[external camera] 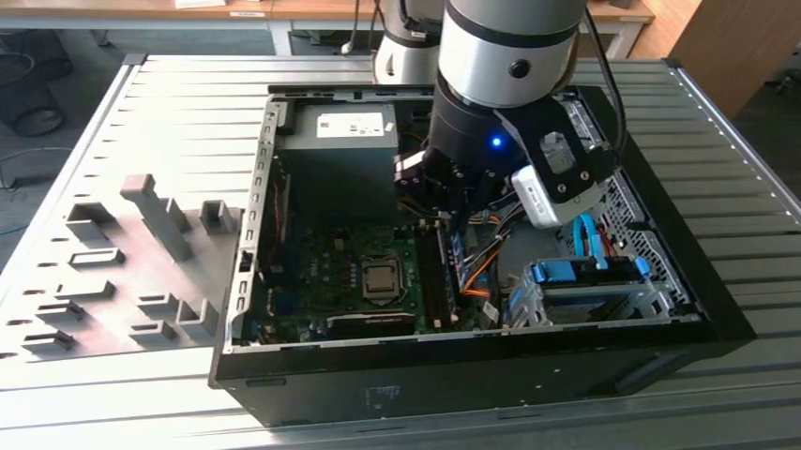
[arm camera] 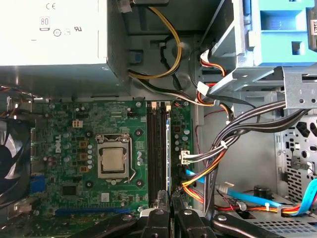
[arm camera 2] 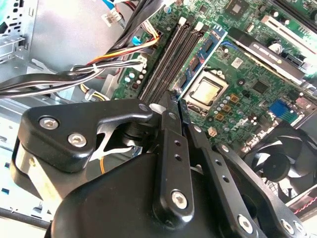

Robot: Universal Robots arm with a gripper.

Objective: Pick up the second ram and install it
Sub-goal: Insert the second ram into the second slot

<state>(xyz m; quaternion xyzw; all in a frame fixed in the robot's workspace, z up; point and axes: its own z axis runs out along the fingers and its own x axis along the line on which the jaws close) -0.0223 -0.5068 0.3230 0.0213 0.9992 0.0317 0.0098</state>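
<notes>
Second ram (arm camera 2: pixel 203 52) stands on edge along the memory slot nearest the cable bundle (arm camera: pixel 233 144), on the motherboard (arm camera: pixel 74 148) inside the open computer case (external camera: pixel 701 309) lying mid-bench (external camera: pixel 188 103). The pincer (arm camera 2: pixel 177 100) grips it narrowly from above, a finger on each flat face; I can't tell whether it is seated.

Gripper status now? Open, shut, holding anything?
Gripper: shut on the RAM stick, which it holds edge-on at the memory slots.
</notes>
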